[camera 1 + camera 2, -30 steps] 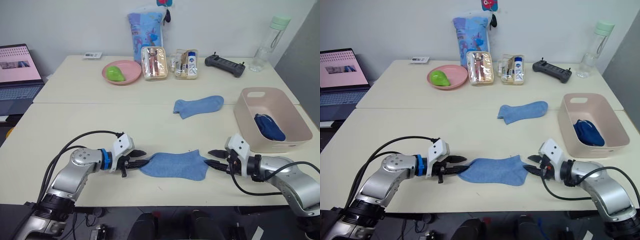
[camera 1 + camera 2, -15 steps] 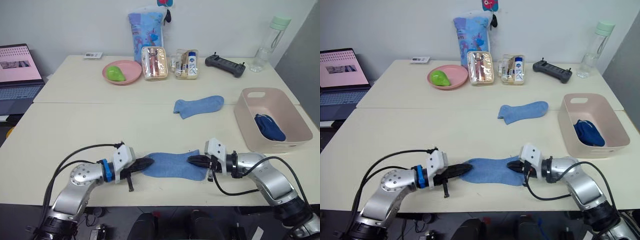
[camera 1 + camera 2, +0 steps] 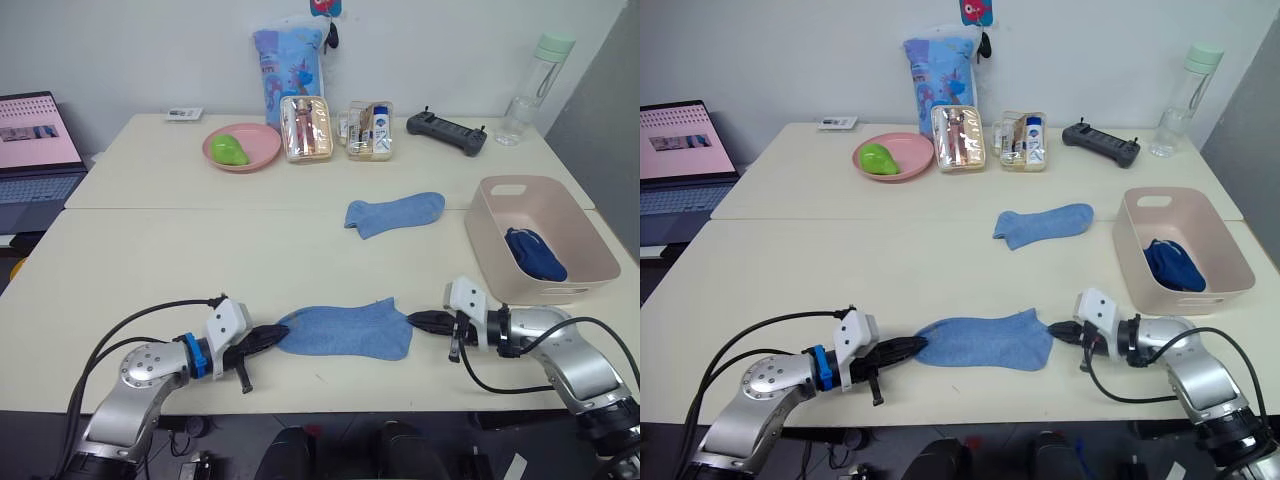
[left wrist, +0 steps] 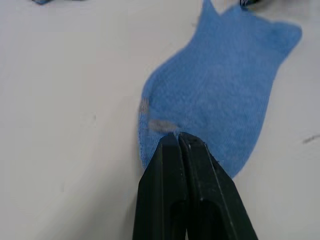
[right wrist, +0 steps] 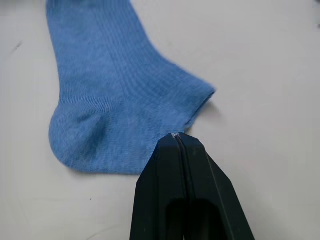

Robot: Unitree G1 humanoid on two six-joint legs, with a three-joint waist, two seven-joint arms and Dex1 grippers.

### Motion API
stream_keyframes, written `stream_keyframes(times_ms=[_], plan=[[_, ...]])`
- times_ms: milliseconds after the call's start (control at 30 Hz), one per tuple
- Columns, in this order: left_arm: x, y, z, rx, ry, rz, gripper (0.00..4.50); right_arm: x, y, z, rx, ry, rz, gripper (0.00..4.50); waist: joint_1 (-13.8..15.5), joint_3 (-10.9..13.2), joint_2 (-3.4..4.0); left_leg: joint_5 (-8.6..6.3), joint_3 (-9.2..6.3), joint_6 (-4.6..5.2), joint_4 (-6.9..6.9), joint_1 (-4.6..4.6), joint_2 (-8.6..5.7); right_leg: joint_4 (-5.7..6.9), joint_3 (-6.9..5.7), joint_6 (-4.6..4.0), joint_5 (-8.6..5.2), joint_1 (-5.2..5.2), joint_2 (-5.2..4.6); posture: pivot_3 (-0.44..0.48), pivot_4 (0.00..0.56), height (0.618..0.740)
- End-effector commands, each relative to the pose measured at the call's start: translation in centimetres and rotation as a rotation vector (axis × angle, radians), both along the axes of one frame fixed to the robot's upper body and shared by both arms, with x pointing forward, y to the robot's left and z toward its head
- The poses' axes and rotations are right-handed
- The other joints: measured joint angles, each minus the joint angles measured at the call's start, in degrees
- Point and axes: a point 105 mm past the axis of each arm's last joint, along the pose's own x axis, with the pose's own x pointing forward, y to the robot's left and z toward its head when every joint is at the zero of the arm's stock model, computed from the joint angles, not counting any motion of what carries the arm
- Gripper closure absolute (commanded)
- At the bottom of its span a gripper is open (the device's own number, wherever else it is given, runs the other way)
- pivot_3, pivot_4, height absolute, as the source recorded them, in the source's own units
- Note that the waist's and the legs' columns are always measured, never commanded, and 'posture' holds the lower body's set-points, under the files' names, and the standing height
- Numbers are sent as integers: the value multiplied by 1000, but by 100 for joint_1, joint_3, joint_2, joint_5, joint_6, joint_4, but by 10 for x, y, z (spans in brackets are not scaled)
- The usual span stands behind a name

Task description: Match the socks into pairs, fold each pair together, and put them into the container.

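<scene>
Right tool (image 3: 418,321) backed off near sock (image 3: 345,329) since 0.5 s ago; left tool (image 3: 272,335) now at its toe edge. Both tools closed, clamping nothing visible. Second light sock (image 3: 394,213) well apart, beside container (image 3: 575,289); dark pair inside. Risk: closed fingers skid, bunch fabric, miss pinch. No legible writing.

A sky-blue knit sock (image 3: 345,329) lies flat at the table's (image 3: 150,250) near edge; 1 more sky-blue sock (image 3: 394,213) lies behind it, mid-table; right of both stands the pale pink plastic bin (image 3: 580,286), with a dark blue sock bundle (image 3: 535,254) in it.
</scene>
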Motion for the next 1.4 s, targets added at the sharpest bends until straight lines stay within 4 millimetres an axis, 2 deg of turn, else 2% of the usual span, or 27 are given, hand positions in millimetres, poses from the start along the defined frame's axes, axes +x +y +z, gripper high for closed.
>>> stream_keyframes(times_ms=[33, 133, 200, 267, 400, 433, 467, 600, 733, 833, 967, 1067, 1167, 1200, 1267, 1400], plan=[[6, 3, 49, -95, -122, 74, 4085, 27, 8, 44, 52, -171, -100, 4103, -26, 2, -2, 0, 0, 0, 0, 1, 0, 1, 2, 0, 0, 0, 0, 0, 150, 740], [9, 2, 65, -126, -158, 118, 3230, 42, 20, 49, 37, -226, -142, 3161, -41, 1, -1, 0, -1, -1, 0, 2, 3, 4, 0, 0, 1, -2, 1, 0, 150, 740], [18, -4, 84, -191, -218, 172, 2544, 72, 39, 51, 45, -275, -223, 2383, -35, 1, -3, 0, -1, -1, -2, 1, 2, 0, -1, 0, 0, -1, 2, 0, 150, 740], [26, -9, 98, -241, -270, 234, 1873, 94, 69, 49, 20, -284, -200, 1650, -102, 5, -9, 1, 2, -2, 1, 2, 1, 1, 1, 0, 2, 1, 2, 0, 150, 740], [30, -13, 106, -274, -295, 281, 560, 126, 100, 53, 29, -283, -203, 193, -134, 5, -9, 2, 2, -4, -2, -1, -1, 5, 2, -2, 2, -9, 5, 0, 150, 740], [29, -14, 108, -277, -301, 286, 209, 137, 105, 54, 20, -294, -232, 0, -135, 5, -9, 3, 5, -6, -3, -13, -2, 5, 6, -2, 2, -26, 4, 0, 150, 740], [29, -14, 109, -278, -305, 289, 51, 144, 108, 55, 12, -303, -249, 0, -131, 5, -9, 4, 11, -8, -2, -27, -3, 7, 10, -2, 3, -43, 4, 0, 150, 740], [29, -10, 111, -268, -324, 336, 51, 167, 112, 48, -43, -293, -340, 0, -133, 5, -10, 6, 13, -10, 2, -44, -6, 7, 12, -4, 4, -54, 0, 0, 150, 740], [25, -9, 109, -256, -324, 351, 51, 174, 110, 39, -97, -274, -381, 0, -141, 5, -9, 5, 13, -10, 0, -43, -5, 8, 12, -4, 4, -55, 0, 0, 150, 740], [23, -7, 109, -256, -331, 376, 0, 174, 105, 33, -78, -218, -402, 616, -144, 6, -7, 5, 14, -9, -1, -44, -5, 8, 13, -4, 4, -55, 0, 0, 150, 740], [22, -8, 108, -258, -330, 382, 0, 178, 96, 33, -31, -164, -477, 2084, -137, 6, -7, 5, 13, -8, 0, -42, -5, 12, 13, -5, 5, -54, 0, 0, 150, 740], [23, -8, 109, -258, -330, 384, 0, 178, 96, 32, -13, -145, -488, 3174, -146, 6, -7, 5, 14, -8, -1, -42, -5, 12, 13, -5, 5, -55, 1, 0, 150, 740], [26, -9, 109, -258, -331, 381, 0, 178, 99, 32, 77, -57, -533, 4310, -147, 6, -7, 5, 14, -8, -1, -42, -4, 12, 12, -5, 5, -55, 1, 0, 150, 740], [26, -9, 109, -258, -331, 380, 0, 178, 99, 32, 109, -27, -549, 4459, -146, 6, -7, 5, 14, -8, -1, -42, -4, 12, 13, -5, 5, -55, 1, 0, 150, 740], [27, -10, 109, -256, -332, 372, 0, 178, 101, 37, 137, -23, -535, 4459, -146, 6, -7, 4, 14, -8, -1, -42, -4, 12, 13, -5, 5, -55, 1, 0, 150, 740], [27, -11, 109, -248, -326, 351, 0, 170, 115, 48, 142, -62, -371, 4459, -151, 7, -6, 4, 15, -8, -1, -43, -4, 11, 13, -5, 5, -55, 1, 0, 150, 740]])
